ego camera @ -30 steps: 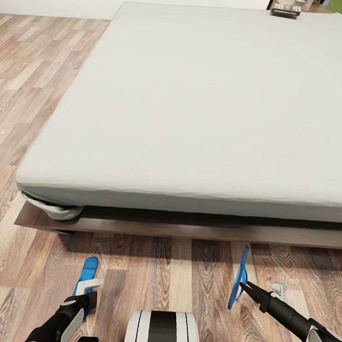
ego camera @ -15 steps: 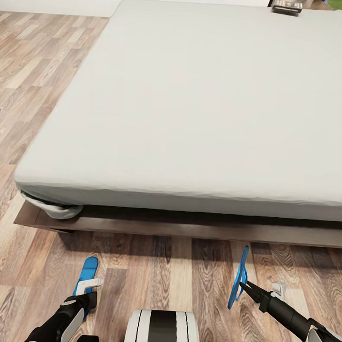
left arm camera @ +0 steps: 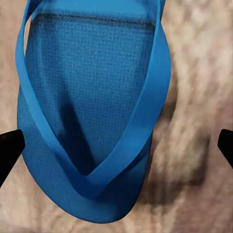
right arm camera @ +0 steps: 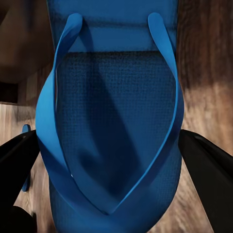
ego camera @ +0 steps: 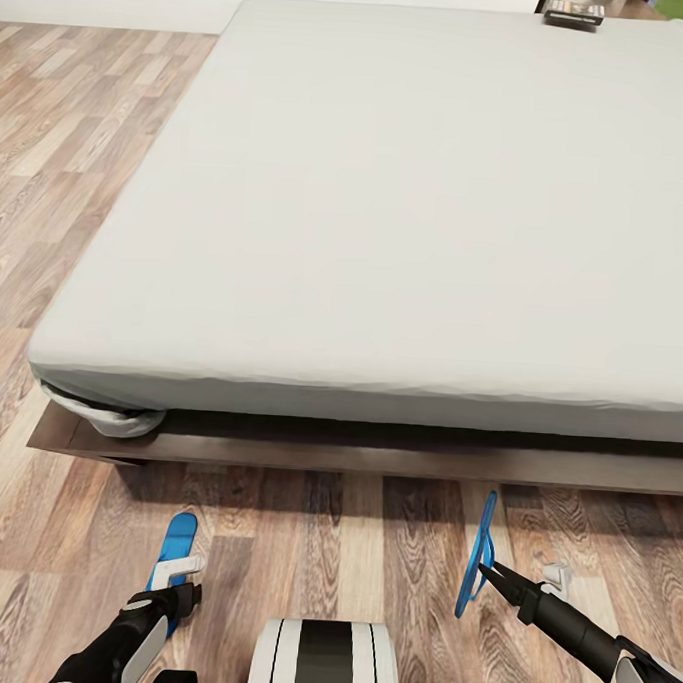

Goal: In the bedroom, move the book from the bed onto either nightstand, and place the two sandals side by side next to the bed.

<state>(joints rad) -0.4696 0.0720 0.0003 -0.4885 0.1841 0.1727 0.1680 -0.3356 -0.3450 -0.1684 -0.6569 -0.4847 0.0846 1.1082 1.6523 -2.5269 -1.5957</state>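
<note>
Nothing among the objects has moved since the frame half a second ago; over the half second before that the head view tilted slightly, carrying the book closer to the top edge. Nearest the robot, the left gripper (ego camera: 182,570) hangs over the left sandal (ego camera: 173,553), which lies flat on the wood floor (ego camera: 50,166). In the left wrist view its black fingertips (left arm camera: 10,145) stand wide on either side of that sandal (left arm camera: 92,121), not touching it. The right gripper (ego camera: 490,572) is closed on the right sandal (ego camera: 480,554), held on edge above the floor; the right wrist view shows the fingers (right arm camera: 206,170) pressed against the outer sides of its straps. Beyond both lies the bed (ego camera: 388,214). The book (ego camera: 575,9) rests at the bed's far right edge.
</note>
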